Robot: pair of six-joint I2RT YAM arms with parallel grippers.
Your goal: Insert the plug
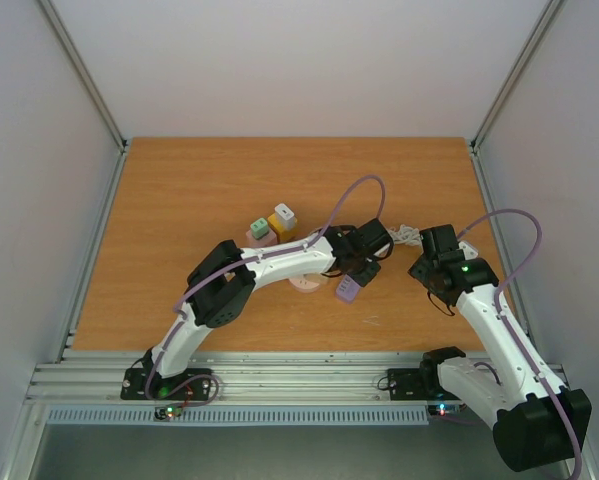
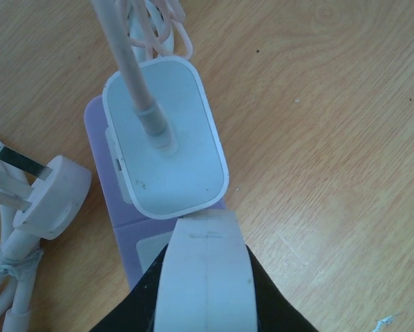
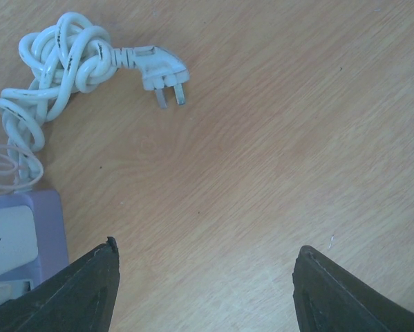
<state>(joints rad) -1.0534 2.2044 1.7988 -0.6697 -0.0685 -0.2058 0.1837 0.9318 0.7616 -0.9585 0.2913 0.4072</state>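
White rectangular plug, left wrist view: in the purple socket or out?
In: white rectangular plug sits flush on purple socket block, no prongs visible.

Grippers: 2, the left gripper (image 1: 359, 268) and the right gripper (image 3: 203, 256).

Coloured socket blocks: 3. The purple block (image 2: 110, 214) sits right at the left fingers (image 2: 203, 277). The green block (image 1: 259, 229) and yellow block (image 1: 282, 218) are well away from them.

White plugs: 3 seen.
- square plug (image 2: 168, 138) on the purple block, just ahead of the left fingertips
- round plug (image 2: 54, 197) off to their side
- two-pin plug (image 3: 158, 69) far ahead of the right fingers (image 3: 345, 290)

The round and two-pin plugs aren't one and the same.

White cord bundles (image 3: 61, 62): 2.

Pink round piece (image 1: 304, 284): 1, half hidden.
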